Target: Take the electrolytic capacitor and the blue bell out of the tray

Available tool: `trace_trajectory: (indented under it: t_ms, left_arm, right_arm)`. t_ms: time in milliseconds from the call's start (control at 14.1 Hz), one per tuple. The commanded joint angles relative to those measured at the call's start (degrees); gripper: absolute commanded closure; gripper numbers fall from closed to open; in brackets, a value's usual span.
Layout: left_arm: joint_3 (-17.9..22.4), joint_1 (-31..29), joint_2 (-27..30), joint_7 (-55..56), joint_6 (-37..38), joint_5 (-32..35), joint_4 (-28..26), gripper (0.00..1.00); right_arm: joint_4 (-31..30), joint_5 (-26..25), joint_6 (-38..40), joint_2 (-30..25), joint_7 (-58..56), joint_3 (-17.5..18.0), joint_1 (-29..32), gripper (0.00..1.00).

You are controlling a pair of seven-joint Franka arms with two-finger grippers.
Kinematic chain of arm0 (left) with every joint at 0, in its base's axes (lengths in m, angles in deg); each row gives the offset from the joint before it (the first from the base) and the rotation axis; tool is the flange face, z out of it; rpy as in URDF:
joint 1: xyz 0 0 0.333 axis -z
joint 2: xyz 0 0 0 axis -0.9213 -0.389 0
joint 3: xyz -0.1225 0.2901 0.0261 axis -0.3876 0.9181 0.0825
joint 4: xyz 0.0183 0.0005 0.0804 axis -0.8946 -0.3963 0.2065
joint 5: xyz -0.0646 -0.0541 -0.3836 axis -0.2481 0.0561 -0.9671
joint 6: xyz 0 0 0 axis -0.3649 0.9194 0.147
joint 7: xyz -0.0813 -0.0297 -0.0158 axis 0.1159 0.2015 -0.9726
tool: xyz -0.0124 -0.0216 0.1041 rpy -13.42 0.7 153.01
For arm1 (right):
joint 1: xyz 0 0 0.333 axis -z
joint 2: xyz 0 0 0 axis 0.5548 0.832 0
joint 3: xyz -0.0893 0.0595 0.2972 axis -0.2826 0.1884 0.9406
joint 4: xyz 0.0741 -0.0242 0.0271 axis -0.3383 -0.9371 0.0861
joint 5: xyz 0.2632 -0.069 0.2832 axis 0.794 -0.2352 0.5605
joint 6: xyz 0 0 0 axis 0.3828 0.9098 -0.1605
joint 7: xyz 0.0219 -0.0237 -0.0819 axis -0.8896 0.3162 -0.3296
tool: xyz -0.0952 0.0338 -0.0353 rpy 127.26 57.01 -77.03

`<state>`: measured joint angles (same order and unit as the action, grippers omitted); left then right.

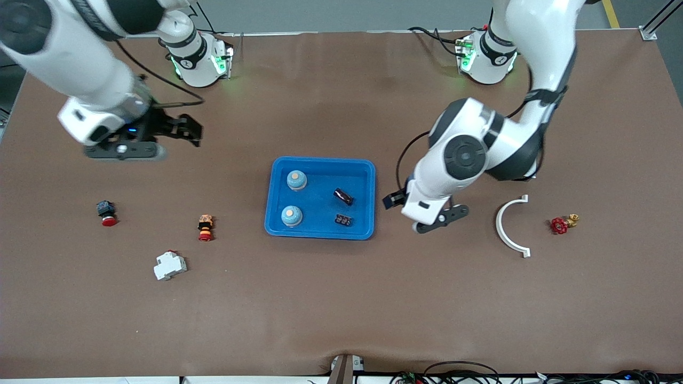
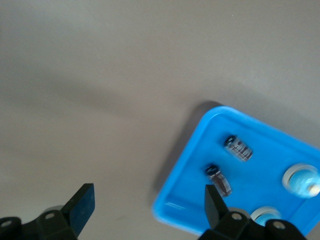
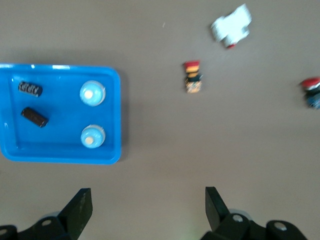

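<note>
Reaching toward the tray (image 1: 320, 232), the left gripper (image 1: 438, 221) hangs over bare table just off the tray's edge at the left arm's end, fingers spread apart, nothing held. Tray contents: two blue bells (image 1: 296, 180) (image 1: 292, 215) and two dark capacitors (image 1: 343, 196) (image 1: 343, 220), all loose and apart. The farther capacitor lies tilted; the nearer one sits close to the rim. Likely step: approach for the first pick, probably a capacitor since those lie closest to this gripper. To do it well, the gripper should centre over the small cylinder, align fingers across its short axis and descend clear of the rim. Right gripper (image 1: 184, 130) is moving over table toward the right arm's end, fingers apart, empty.
</note>
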<state>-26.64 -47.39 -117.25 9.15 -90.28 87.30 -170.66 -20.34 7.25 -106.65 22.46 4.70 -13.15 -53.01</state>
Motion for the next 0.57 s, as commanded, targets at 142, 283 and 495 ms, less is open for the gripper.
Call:
trace_trajectory:
  t_ms: [142,283,495]
  left_arm:
    - [0.5,6.3,-7.6,17.5,-10.9,0.1,1.1,0.13]
    - [0.6,7.3,-8.6,22.6,-13.1,1.1,0.9,0.14]
    - [0.7,9.0,-9.9,26.5,-15.3,1.4,0.9,0.17]
  right_arm:
    - [-0.4,-0.7,0.7,5.4,13.0,-0.6,-9.0,0.00]
    - [-1.0,-0.5,0.4,6.0,14.7,-0.6,-11.0,0.00]
    - [-1.8,2.1,-3.7,6.0,14.9,-0.6,-11.4,0.00]
